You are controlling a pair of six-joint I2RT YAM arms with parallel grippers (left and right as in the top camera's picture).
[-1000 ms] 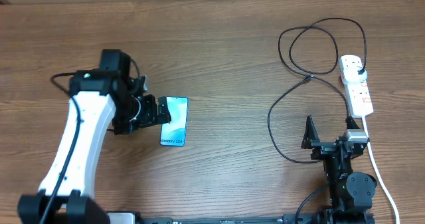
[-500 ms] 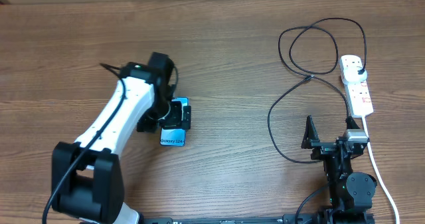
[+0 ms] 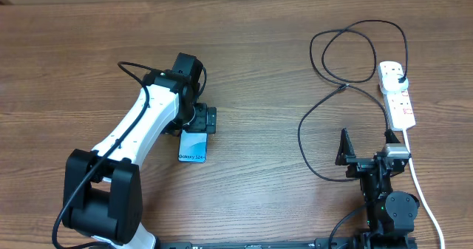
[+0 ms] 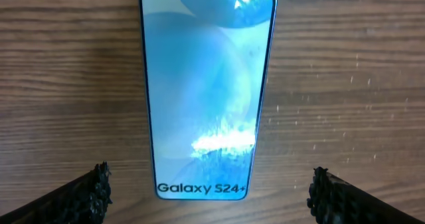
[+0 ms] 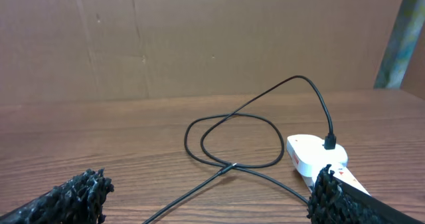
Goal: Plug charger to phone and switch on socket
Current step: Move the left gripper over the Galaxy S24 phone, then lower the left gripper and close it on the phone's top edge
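Compared with one second ago, the left end effector now hangs over the phone, fingers spread wide, holding nothing. The phone lies left of centre on the desk; charger and socket sit at the right. Reaching for the phone seems the step in hand; next, I judge, the arm must descend and pinch its long edges.

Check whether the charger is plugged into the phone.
No, the phone lies alone, with the charger looped over by the socket.
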